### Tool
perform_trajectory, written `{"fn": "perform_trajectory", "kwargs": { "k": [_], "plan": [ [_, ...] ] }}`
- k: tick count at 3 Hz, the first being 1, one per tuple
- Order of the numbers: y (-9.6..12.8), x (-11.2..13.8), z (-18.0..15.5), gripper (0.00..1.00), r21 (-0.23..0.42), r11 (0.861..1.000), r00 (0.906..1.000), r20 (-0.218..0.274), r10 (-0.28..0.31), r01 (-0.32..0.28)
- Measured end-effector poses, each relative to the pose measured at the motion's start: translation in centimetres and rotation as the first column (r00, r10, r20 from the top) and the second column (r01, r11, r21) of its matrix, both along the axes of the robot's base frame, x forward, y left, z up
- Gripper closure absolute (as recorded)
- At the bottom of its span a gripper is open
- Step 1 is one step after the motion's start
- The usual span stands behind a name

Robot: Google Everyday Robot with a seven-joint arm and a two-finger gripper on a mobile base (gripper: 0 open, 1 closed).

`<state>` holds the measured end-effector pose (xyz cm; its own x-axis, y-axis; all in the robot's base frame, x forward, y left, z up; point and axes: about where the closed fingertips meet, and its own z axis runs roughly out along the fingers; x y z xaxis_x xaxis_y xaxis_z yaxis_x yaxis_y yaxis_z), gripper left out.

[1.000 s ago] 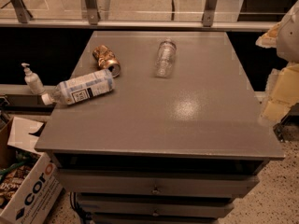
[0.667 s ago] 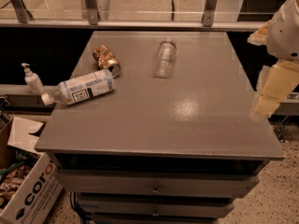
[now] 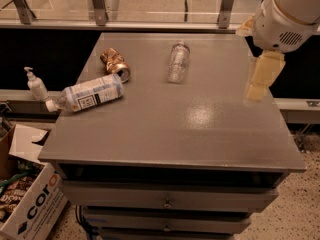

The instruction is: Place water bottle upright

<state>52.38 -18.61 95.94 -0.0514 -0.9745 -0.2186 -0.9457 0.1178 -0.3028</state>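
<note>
The water bottle, small, clear and ribbed, lies on its side on the grey table near the far middle, its cap pointing away from me. My gripper hangs from the white arm over the table's right edge. It is well to the right of the bottle, apart from it, and holds nothing that I can see.
A larger bottle with a white-blue label lies on its side at the left edge. A crushed gold can lies behind it. A pump dispenser stands on a ledge to the left. A cardboard box sits on the floor at lower left.
The arm and gripper have moved left from the right edge of the view, over the table's right side. The bottles and can have not moved.
</note>
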Motion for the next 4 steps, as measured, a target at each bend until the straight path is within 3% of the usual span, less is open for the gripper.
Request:
{"fn": "perform_trajectory", "kwargs": {
  "k": [1, 2, 3, 4],
  "plan": [
    [1.0, 3.8, -0.5, 0.0, -0.034, 0.994, 0.9936, 0.032, 0.108, -0.107],
    [1.9, 6.5, -1.4, 0.0, -0.088, 0.97, 0.969, 0.077, 0.235, -0.228],
    [2.0, 6.7, -1.5, 0.0, -0.102, 0.96, 0.9599, 0.082, 0.268, -0.259],
    [2.0, 6.7, -1.5, 0.0, -0.102, 0.96, 0.9599, 0.082, 0.268, -0.259]
  ]
}}
